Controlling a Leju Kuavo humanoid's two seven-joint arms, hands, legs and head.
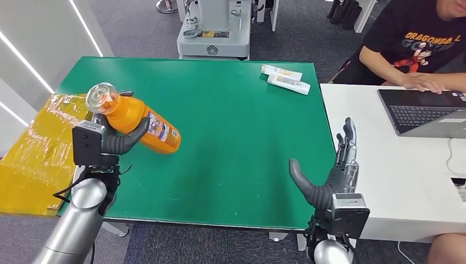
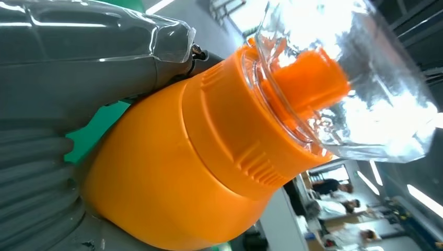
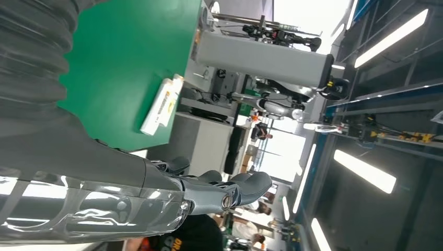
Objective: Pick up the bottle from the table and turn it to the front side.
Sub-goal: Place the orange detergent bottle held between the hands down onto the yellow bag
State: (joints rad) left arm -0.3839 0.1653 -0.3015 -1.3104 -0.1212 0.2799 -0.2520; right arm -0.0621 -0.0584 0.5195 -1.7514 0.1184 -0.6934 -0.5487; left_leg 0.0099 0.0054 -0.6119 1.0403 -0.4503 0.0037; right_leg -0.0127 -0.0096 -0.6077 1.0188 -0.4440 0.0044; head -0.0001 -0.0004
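Note:
An orange bottle (image 1: 140,122) with a clear cap (image 1: 101,97) is tilted over the left part of the green table (image 1: 231,137), cap up and to the left and its printed label facing up. My left hand (image 1: 118,137) grips it around the upper body, thumb across the front. Up close, the bottle's orange shoulder (image 2: 172,178) and its clear cap (image 2: 355,78) sit right against my left hand (image 2: 68,94). My right hand (image 1: 329,170) hovers open at the table's right edge, fingers straight and thumb out, holding nothing. My right hand (image 3: 130,193) appears again in its wrist view.
Two white tubes (image 1: 286,78) lie at the table's far right corner. A yellow plastic-wrapped surface (image 1: 38,148) adjoins the table on the left. A person (image 1: 423,49) sits at a white desk (image 1: 401,181) on the right with a laptop (image 1: 423,113). A grey machine base (image 1: 214,33) stands beyond the table.

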